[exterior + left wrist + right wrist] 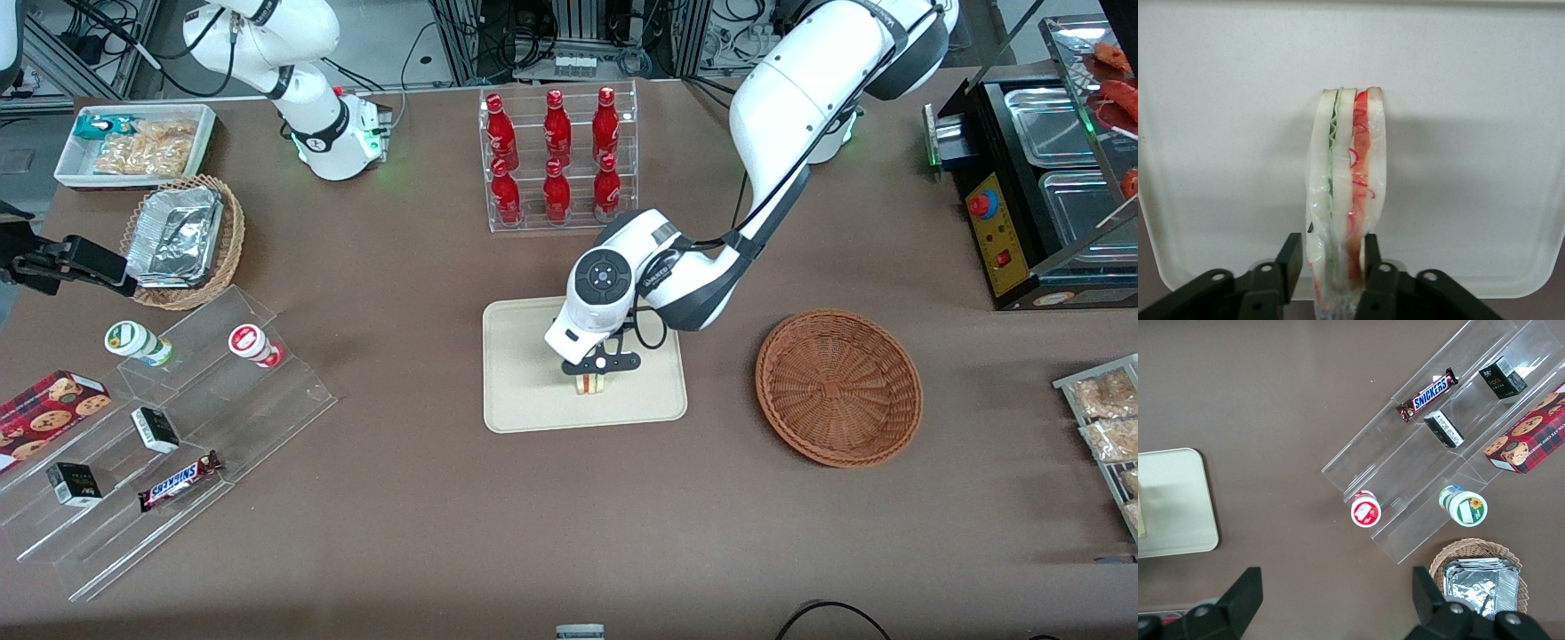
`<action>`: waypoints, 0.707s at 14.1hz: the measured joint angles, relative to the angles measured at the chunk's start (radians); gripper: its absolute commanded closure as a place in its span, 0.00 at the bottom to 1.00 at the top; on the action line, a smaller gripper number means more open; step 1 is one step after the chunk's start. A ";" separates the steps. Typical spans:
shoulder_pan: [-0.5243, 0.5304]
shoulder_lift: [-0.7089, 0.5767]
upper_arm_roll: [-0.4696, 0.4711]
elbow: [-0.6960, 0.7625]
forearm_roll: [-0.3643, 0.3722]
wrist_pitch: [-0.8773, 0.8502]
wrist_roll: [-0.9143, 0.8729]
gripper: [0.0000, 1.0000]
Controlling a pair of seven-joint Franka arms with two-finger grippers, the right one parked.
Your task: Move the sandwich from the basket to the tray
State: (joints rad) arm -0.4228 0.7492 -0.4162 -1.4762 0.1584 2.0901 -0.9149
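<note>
Over the tray [524,400], the end effector [590,383] pinches the sandwich [590,384] upright by its edge, the basket [838,387] sitting empty nearby on the counter [427,516]. Lowering until the wrap rests flat, then spreading the fingers [1290,257] gently, should keep it from tipping.

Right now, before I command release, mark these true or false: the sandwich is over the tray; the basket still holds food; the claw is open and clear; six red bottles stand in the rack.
1. The sandwich is over the tray: true.
2. The basket holds food: false, it is empty.
3. The claw is open and clear: false, it grips the sandwich.
4. Six red bottles stand in the rack: true.
</note>
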 measured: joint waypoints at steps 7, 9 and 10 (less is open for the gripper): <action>0.009 -0.035 0.074 0.129 0.142 -0.006 0.000 0.00; 0.017 -0.104 0.108 0.127 0.142 -0.060 0.000 0.00; 0.034 -0.149 0.117 0.108 0.142 -0.104 0.000 0.00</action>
State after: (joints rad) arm -0.3884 0.6005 -0.2995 -1.3678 0.3006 1.9863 -0.9148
